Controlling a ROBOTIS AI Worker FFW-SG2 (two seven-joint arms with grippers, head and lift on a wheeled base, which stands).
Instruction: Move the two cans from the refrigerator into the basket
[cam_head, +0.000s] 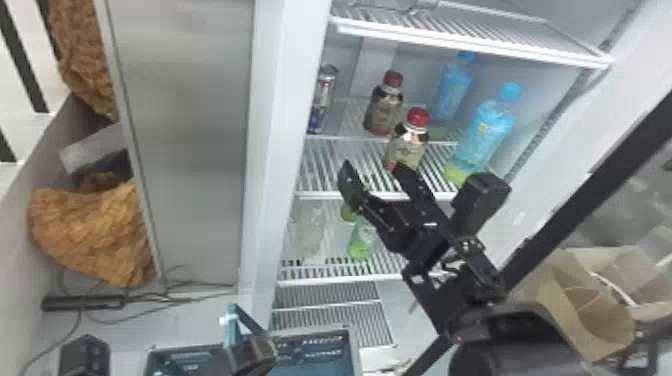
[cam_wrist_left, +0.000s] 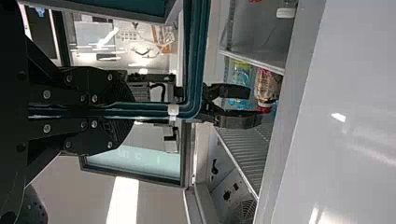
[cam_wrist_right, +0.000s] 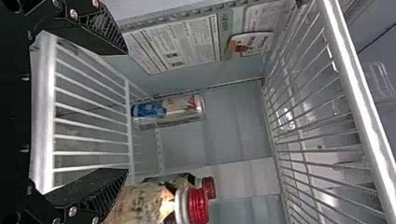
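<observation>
Pinching a teal handle (cam_head: 231, 334) with the left gripper (cam_head: 247, 354), down low. Then, see a silver and blue can (cam_head: 325, 92) standing on a fridge shelf (cam_head: 345, 120). Next, see two bottles (cam_head: 407, 145) (with bright red caps) near the right gripper (cam_head: 376, 175), with fingers apart.

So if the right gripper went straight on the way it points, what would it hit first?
Probably the nearer red-capped bottle, with one finger of the right gripper; the can stands farther in, ahead of the open gap. Depth is hard to judge here.
</observation>
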